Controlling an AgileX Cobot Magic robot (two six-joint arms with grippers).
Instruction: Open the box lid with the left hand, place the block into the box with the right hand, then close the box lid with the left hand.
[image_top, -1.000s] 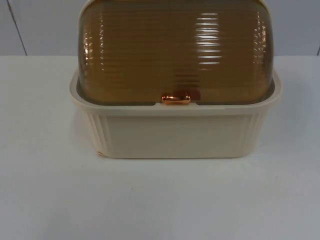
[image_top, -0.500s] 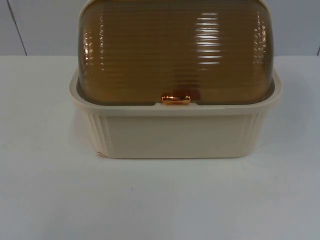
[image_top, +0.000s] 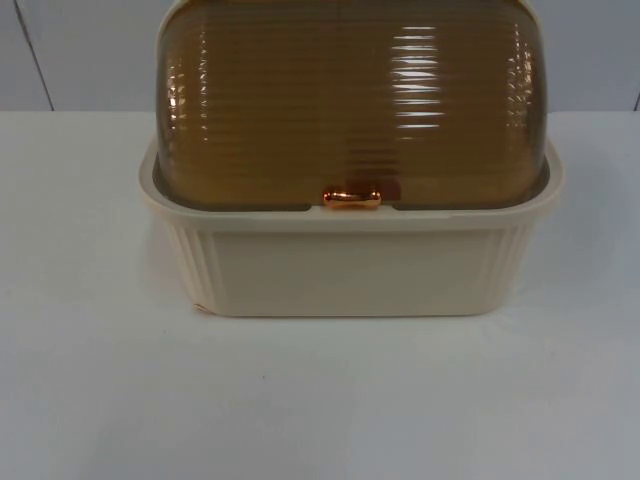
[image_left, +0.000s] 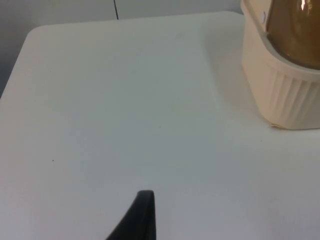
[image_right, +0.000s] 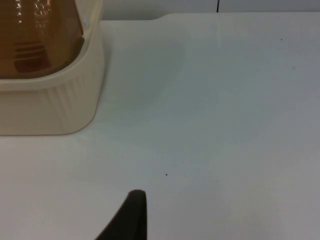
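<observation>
Nothing has changed; the box (image_top: 350, 255) lid (image_top: 350, 100) stays shut.

Cream ribbed box (image_top: 350, 270) upright on bench, amber ribbed domed lid (image_top: 350, 100) shut, copper handle (image_top: 351, 198) at front.

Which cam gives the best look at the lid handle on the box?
Top view: the copper handle sits front and centre on the shut amber lid. The wrist views catch a corner of the box and lid from the side, handle hidden.
</observation>
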